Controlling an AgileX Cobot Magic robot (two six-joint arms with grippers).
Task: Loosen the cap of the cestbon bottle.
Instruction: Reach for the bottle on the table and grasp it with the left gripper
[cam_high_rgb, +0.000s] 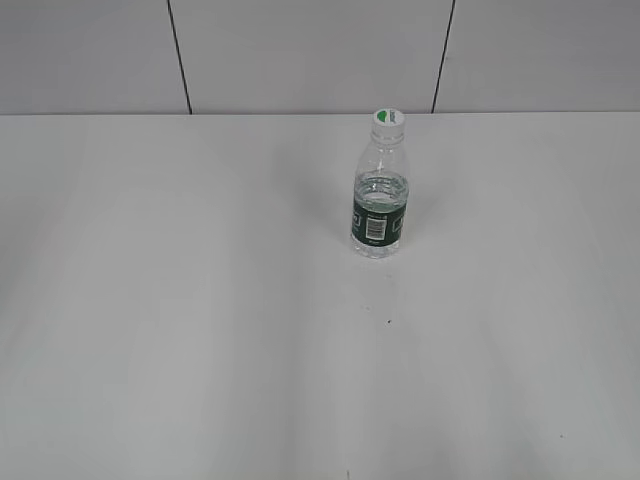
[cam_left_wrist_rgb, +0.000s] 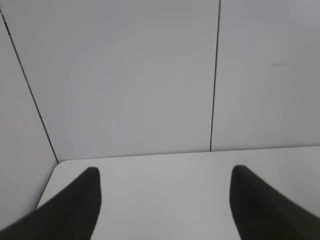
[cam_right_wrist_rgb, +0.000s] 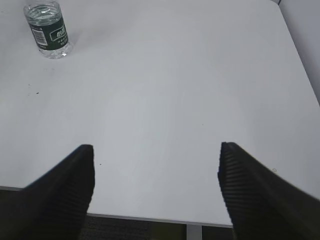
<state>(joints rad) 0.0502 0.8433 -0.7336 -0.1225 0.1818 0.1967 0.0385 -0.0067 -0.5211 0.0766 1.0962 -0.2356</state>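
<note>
— So, nothing has touched it yet, by the look of it. The cestbon bottle (cam_high_rgb: 381, 195) stands upright on the white counter (cam_high_rgb: 200, 330), towards the back and a little right of the middle, with the cap (cam_high_rgb: 389, 119) sitting on its neck.

— And the arms? I can't see either from the front.

— No, neither shows in the exterior view. The left gripper (cam_left_wrist_rgb: 165, 200) has its fingers spread wide, nothing between them, and it is pointed at the far corner of the counter and the wall panels; the bottle is nowhere in its sight. The right gripper (cam_right_wrist_rgb: 155, 185) is spread just as wide and also empty, hanging over the near edge of the counter. Its camera catches the lower part of the bottle up in the far left corner, well apart from the fingers (the cap is cut off by the frame there).

— So which step would you call this?

— The very start, I'd say: the approach has only begun. My guess is that one gripper needs to come in at label height and hold the body steady, while the other comes down over the cap and turns it.

— Tricky?

— Probably. That cap is small beside the bottle, and a thin-looking, part-filled bottle may tip or twist if the body isn't held first.
</note>
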